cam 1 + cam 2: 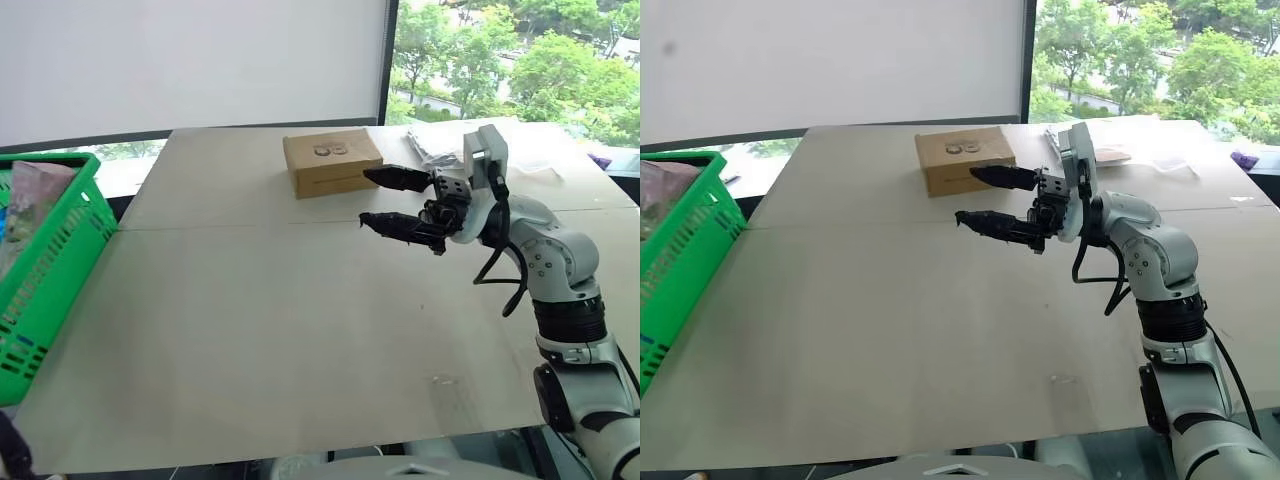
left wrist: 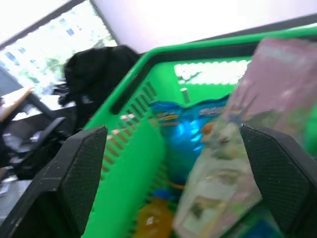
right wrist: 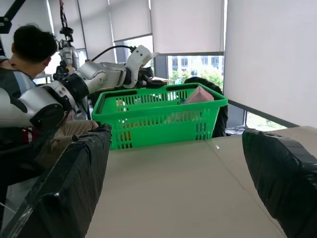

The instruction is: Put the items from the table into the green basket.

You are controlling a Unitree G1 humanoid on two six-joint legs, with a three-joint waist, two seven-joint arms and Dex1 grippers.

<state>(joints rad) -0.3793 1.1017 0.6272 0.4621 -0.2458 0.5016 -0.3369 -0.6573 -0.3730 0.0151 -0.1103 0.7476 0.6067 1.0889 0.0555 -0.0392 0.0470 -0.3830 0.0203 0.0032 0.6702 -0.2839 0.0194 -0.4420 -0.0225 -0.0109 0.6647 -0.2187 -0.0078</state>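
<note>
Basket [image 1: 45,270] first, at the far left edge of the table [image 1: 280,340]: bright green plastic, slotted sides, solid rim. The long pink plastic bag already leans upright inside it, one end poking above the rim, and the small orange bottle [image 2: 153,220] lies low in the bottom beside a blue packet [image 2: 185,124]. I'd judge the bag light and soft, easiest taken across its narrow width near the middle; the bottle looks smooth and a little slippery, best held around the body below the cap, though it is too blurred to say much more.

The left gripper [image 2: 173,163] hangs over the basket's open top with its two fingers spread wide on either side of the pink bag, pinching nothing.

Moving right, the tabletop is pale beige with a seam across it. A brown cardboard box [image 1: 331,162] sits toward the far edge, squat and rigid-looking, probably light, and I'd say it is best grasped across its shorter side. Just in front of it the right gripper [image 1: 385,200] hovers above the table, pointing toward the basket, fingers wide apart and empty. Some clear plastic wrapping [image 1: 440,145] lies beyond it.
</note>
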